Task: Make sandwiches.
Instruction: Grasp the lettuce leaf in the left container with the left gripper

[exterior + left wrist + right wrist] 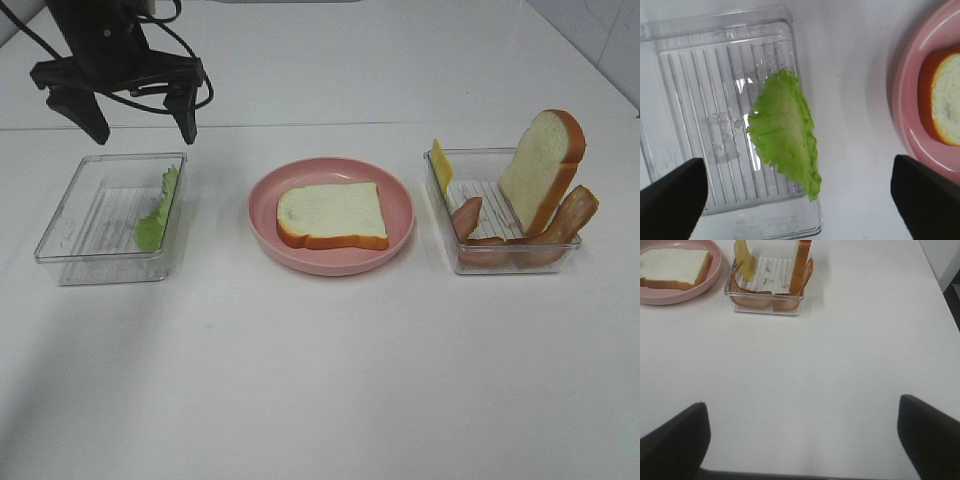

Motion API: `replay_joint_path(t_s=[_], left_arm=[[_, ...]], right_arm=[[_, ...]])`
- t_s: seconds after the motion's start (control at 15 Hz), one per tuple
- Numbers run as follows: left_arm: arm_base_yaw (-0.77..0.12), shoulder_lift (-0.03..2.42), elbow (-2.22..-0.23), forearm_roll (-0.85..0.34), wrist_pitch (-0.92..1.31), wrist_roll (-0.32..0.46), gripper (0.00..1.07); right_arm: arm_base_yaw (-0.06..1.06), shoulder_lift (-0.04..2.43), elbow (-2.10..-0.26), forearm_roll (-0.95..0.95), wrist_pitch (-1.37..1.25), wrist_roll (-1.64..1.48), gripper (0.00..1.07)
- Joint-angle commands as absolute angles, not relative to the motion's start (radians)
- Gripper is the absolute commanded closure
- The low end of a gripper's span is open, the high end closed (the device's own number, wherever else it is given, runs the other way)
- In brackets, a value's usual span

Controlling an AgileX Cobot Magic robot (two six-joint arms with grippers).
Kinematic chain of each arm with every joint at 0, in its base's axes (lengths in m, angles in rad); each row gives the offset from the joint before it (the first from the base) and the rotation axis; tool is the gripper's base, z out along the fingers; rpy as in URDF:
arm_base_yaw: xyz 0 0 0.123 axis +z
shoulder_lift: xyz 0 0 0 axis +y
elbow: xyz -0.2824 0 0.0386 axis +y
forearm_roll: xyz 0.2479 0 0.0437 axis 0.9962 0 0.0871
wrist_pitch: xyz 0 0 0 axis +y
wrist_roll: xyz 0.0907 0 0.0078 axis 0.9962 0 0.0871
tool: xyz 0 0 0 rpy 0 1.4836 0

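**Exterior high.** Left arm's fingers [186, 115]: spread apart, nothing gripped, hanging over the far edge of a clear rectangular plastic tray [60, 225]. A crinkled green lettuce leaf [157, 215] leans on the tray wall, below the finger nearer the plate. Out to that finger's side:
- a round pink plate [400, 215] with one flat white bread slice with orange-brown crust [332, 213]
- further on, a second clear tray [470, 262] holding an upright bread slice [540, 165], reddish-brown bacon strips [570, 220] and a yellow cheese square [441, 163]

**Left wrist.** The lettuce leaf lies between the spread fingers, apart from both.

**Right wrist.** Right arm's fingers [675, 440]: parted and empty over the white surface [815, 380], with the second clear tray well ahead of them.
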State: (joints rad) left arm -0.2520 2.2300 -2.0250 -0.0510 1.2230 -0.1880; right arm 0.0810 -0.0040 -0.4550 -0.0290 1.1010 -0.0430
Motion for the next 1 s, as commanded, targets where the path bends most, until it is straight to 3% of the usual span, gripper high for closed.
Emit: replay_joint_path(t_s=[0.07,0.4,0.6,0.67,0.73,0.87,1.0], left_arm=[[-0.266,2.292,-2.019,-0.063,1.312,-0.187,0.17],[-0.266,2.362,-2.019,-0.059,1.286,-0.188,0.19],[-0.266,2.366,-2.019,-0.059,1.286,-0.188,0.31],[-0.266,2.37,-2.019,-0.059,1.287,-0.188,0.48],[-0.266,2.371,-2.019,-0.059,1.288,-0.188,0.53],[-0.266,2.371,-2.019,-0.059,1.288,-0.187,0.72],[-0.266,2.371,-2.019,-0.061,1.265,-0.182,0.99]], right_arm=[[0.077,-0.034,-0.452,-0.033,1.099,-0.049,0.08],[0.077,-0.034,-0.452,-0.033,1.099,-0.049,0.08],[0.077,-0.034,-0.452,-0.033,1.099,-0.049,0.08],[0.077,-0.034,-0.452,-0.033,1.099,-0.049,0.08],[0.077,-0.034,-0.452,-0.033,1.099,-0.049,0.08],[0.077,-0.034,-0.452,-0.033,1.099,-0.049,0.08],[0.077,-0.034,-0.452,-0.033,1.099,-0.049,0.08]])
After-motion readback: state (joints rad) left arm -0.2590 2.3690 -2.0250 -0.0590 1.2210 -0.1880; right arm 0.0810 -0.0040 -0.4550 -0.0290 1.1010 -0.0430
